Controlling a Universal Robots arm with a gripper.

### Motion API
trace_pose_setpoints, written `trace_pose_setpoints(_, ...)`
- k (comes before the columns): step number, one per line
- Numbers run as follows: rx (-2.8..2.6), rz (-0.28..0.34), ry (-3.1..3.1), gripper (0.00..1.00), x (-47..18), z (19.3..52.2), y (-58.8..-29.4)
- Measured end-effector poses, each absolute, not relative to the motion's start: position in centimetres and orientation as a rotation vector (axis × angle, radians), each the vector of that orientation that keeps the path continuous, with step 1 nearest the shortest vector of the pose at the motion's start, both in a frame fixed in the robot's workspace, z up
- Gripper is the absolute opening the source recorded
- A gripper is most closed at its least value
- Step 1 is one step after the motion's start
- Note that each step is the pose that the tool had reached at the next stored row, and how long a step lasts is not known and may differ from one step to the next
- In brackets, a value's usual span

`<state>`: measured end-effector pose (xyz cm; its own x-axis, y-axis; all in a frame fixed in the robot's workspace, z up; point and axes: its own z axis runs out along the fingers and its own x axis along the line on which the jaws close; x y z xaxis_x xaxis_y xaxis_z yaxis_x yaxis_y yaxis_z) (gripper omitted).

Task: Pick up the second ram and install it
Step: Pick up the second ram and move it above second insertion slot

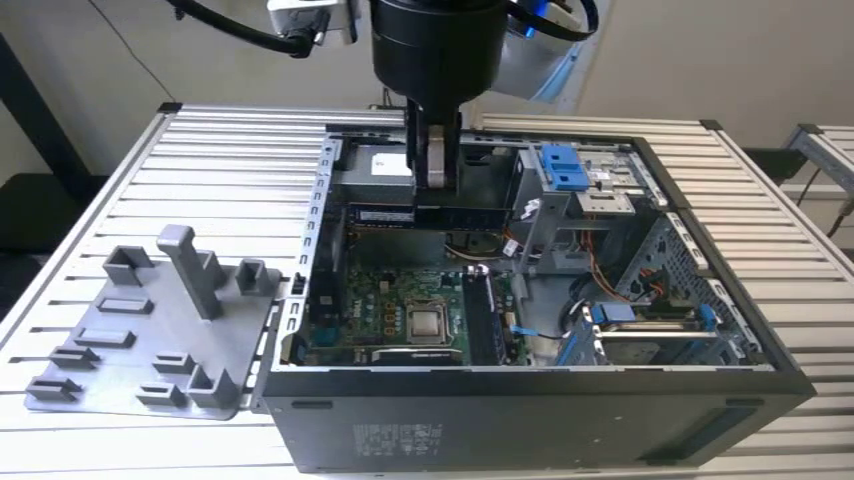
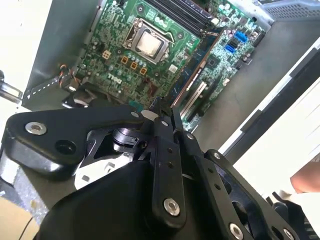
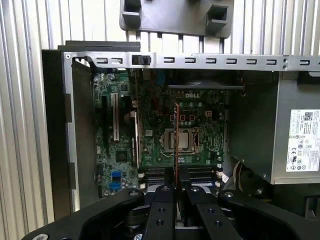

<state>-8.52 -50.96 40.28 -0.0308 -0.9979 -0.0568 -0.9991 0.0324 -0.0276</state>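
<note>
Above the motherboard, we see the gripper clenched on the second ram, its long axis running nine to three o'clock in the exterior view.

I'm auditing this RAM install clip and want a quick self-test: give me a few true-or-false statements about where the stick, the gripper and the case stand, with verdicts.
1. The gripper is shut on the second ram above the open computer case. True.
2. The second ram is seated in a slot. False: it is held above the motherboard, not pressed in.
3. The processor lies uncovered, with no cooler on it. True.
4. The grey fixture sits inside the case. False: it lies on the slatted table, at the exterior view's left of the case.
</note>
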Motion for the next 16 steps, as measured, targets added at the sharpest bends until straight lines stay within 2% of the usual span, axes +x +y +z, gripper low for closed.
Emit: trace_pose_setpoints(16, -2.146, 0.03, 2.212, 0.14, -5.7, 40.3, -51.0)
